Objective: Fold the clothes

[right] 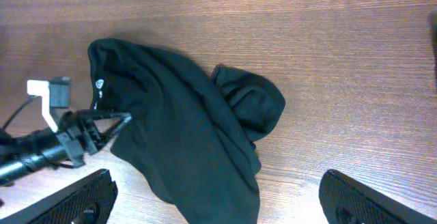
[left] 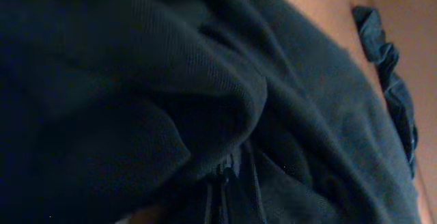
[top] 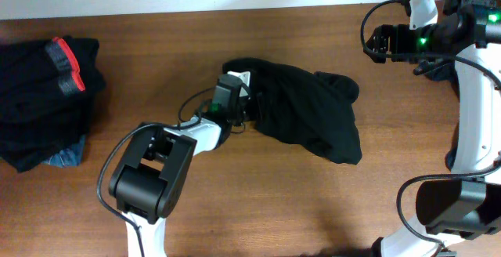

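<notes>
- Black garment (top: pixel 313 112) lies crumpled on the tabletop (top: pixel 266 210), about mid-width and nearer the far edge. One sleeve is bunched at its right side.
- Small white logo (right: pixel 99 84) shows near the garment's left end.
- Left end effector (top: pixel 249 106) is at the garment's left end, fingers pinched together on the fabric. Cloth fills the left wrist view, folds gathered at the bottom.
- Right end effector (top: pixel 374 44) is near the far right corner, clear of the garment, fingers (right: pixel 75 197) wide apart and empty.
- Pile of clothes (top: pixel 39 108) sits at the left edge, red-orange band (top: pixel 66 63) on top.
</notes>
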